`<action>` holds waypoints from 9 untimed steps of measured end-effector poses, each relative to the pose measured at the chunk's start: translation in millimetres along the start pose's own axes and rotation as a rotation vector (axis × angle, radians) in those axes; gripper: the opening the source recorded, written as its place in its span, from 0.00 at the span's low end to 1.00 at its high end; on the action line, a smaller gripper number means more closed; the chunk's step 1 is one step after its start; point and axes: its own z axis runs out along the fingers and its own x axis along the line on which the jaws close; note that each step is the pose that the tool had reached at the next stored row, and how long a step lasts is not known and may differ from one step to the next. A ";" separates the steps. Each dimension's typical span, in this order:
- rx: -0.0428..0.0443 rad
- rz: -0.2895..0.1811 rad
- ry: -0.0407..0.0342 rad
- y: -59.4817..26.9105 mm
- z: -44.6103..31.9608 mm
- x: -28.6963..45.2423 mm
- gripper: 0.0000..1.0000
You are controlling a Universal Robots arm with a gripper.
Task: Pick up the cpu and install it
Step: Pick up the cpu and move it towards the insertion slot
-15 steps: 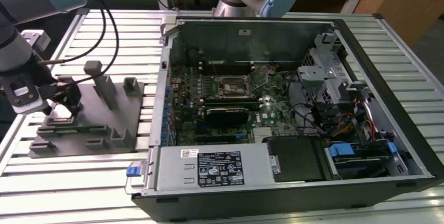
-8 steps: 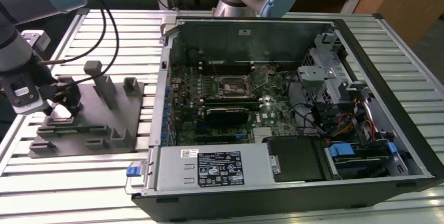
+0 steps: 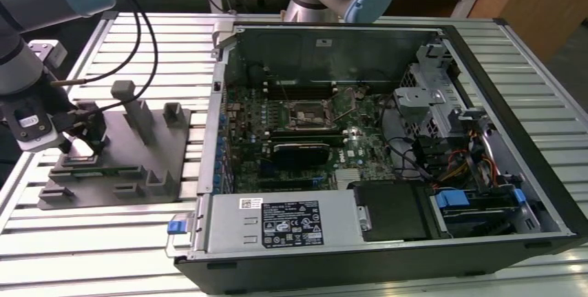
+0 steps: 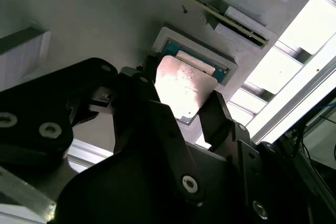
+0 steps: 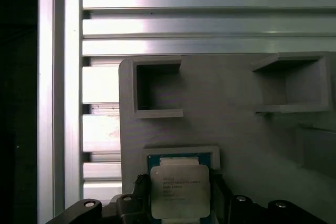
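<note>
Second wrist view: my gripper (image 4: 184,92) grasps the cpu (image 4: 181,83) by two opposite edges, right over its nest (image 4: 178,38) in the grey fixture (image 3: 138,169). Whether the chip has cleared the nest, cannot tell.

Risk: the hold is thin, on the rims only. A tilt, or a snag on the nest's lip, could twist the chip loose.

Exterior view: fixture lies at nine o'clock of the open computer case (image 3: 514,69). Upright posts (image 3: 138,114) stand near me at two o'clock; straight up looks open. The case wall (image 3: 220,104) stands between me and the socket (image 3: 308,112), which has cables (image 3: 404,149) crowding its four o'clock side.
</note>
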 end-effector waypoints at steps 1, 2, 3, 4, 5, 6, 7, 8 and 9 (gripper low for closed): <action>0.0001 0.000 0.0001 0.0 -0.4 -0.1 0.59; 0.0001 0.000 0.0001 0.1 -0.9 -0.1 0.60; 0.0000 0.000 0.0000 0.1 -1.2 -0.1 0.60; -0.0001 0.000 -0.0003 0.1 -1.4 -0.1 0.66; -0.0001 0.000 -0.0002 0.1 -1.5 -0.1 0.66; -0.0001 0.000 -0.0002 0.1 -1.5 0.0 0.66; -0.0001 0.000 -0.0002 0.1 -1.5 0.0 0.66; 0.0000 0.000 -0.0001 0.1 -1.6 -0.1 0.66; 0.0000 0.000 -0.0001 0.1 -1.7 -0.1 0.65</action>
